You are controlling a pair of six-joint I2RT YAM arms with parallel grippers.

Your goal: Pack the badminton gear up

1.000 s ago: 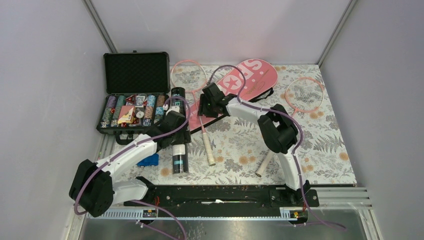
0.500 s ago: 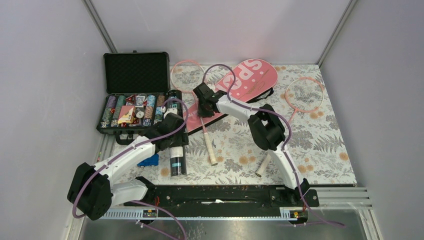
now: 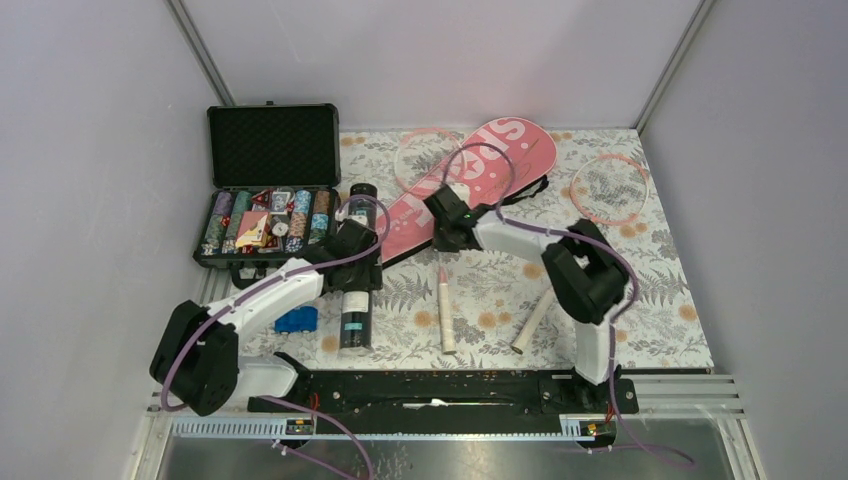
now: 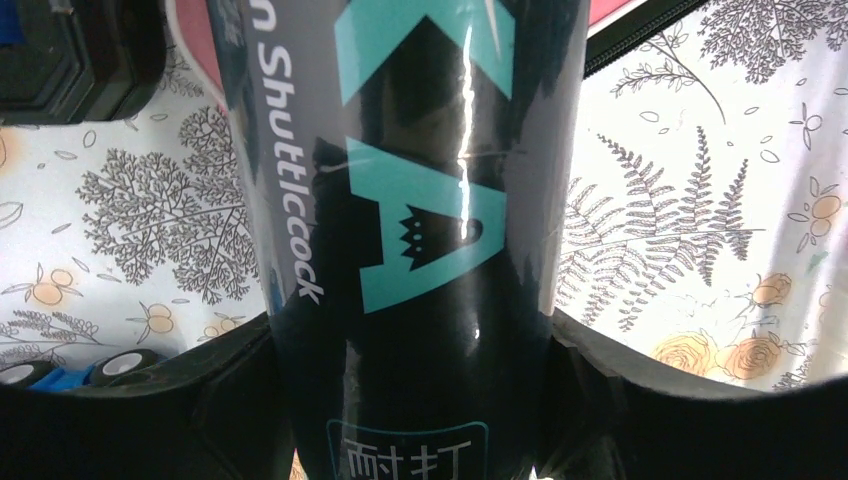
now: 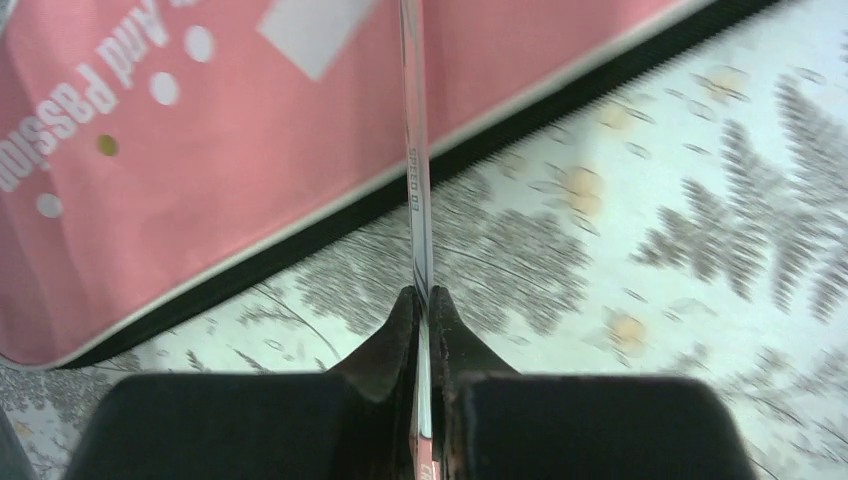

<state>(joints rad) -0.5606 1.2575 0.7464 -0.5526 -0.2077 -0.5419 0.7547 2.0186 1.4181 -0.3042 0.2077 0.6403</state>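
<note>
the left pincer (image 3: 352,258) stands wide and grips the long black tube (image 4: 410,200) across its middle, both fingers (image 4: 225,395) pressed to its sides; the tube lies flat on the flowered table (image 3: 650,300), one end beyond the pincer, the other nearer the arm bases. what is inside the tube cannot be told. left of this pincer and beyond it the black case (image 3: 270,145) stands open with rows of coloured chips (image 3: 265,215) in its lower half; a blue block (image 3: 296,320) lies to its near left. the right pincer (image 5: 422,300) is pinched shut on the thin shaft of a pink racket (image 3: 445,315), its white handle nearer than the pincer, its blurred head beyond, over the pink bag (image 5: 200,150) lying flat just past the fingertips. the second racket (image 3: 610,187) lies well to this pincer's right
</note>
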